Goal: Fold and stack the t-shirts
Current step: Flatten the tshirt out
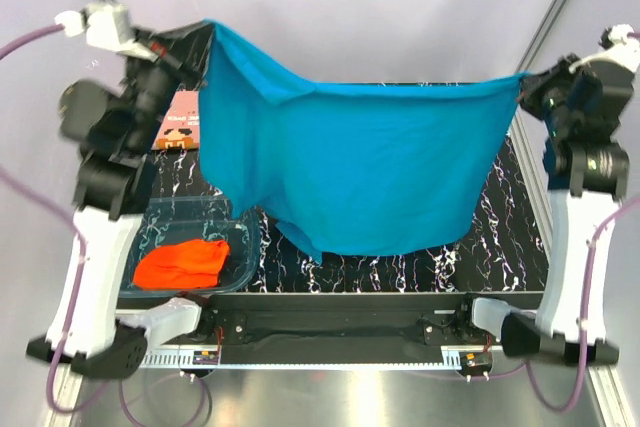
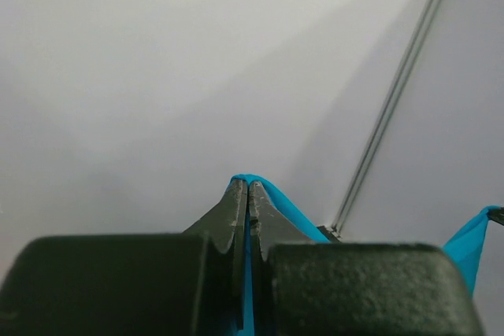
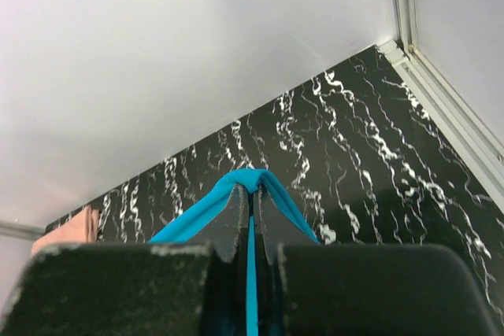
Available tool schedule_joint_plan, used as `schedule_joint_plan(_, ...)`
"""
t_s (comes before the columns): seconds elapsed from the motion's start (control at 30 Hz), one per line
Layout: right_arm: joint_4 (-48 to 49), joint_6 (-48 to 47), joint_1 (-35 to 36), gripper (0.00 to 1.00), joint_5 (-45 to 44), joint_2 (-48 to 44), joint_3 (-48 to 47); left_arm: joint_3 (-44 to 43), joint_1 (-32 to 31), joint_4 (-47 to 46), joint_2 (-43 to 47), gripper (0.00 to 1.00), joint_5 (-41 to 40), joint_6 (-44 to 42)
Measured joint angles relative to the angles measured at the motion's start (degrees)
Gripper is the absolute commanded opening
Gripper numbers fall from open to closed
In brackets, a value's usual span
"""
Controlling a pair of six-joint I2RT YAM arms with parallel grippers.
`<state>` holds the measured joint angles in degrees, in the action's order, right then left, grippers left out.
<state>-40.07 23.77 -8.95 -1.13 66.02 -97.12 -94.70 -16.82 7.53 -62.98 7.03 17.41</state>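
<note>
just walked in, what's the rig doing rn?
Both arms hold the teal t-shirt up in the air, stretched between them. The left pincer and the right pincer are each shut on one top end, and the cloth hangs down over the table. The orange-red t-shirt lies crumpled in the plastic tub. The salmon-pink t-shirt lies on the table, partly hidden by the left arm. No stack yet.

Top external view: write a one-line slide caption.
Left hand and right hand hold up the teal-blue t-shirt over the table; orange-red t-shirt lies in the tub.
</note>
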Motion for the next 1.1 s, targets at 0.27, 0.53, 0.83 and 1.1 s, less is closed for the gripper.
schedule_joint_plan(0.27,7.76,-1.44,0.0,0.0,-0.85,17.62,-6.99,-12.17,0.0,-6.08,-19.1,0.0,-0.61,-3.8)
schedule_joint_plan(0.53,10.6,-4.44,-0.22,0.0,-1.51,21.09,-10.54,-17.59,0.0,-6.56,-24.11,0.0,-0.59,-5.84)
schedule_joint_plan(0.83,8.98,-5.38,-0.22,0.0,-2.97,7.52,-7.26,-9.29,0.0,-6.88,-11.02,0.0,-0.39,-5.14)
schedule_joint_plan(1.1,4.61,-5.31,-0.24,0.0,-5.14,-15.08,-1.92,-2.38,0.0,-6.67,9.92,0.0,0.22,-3.56)
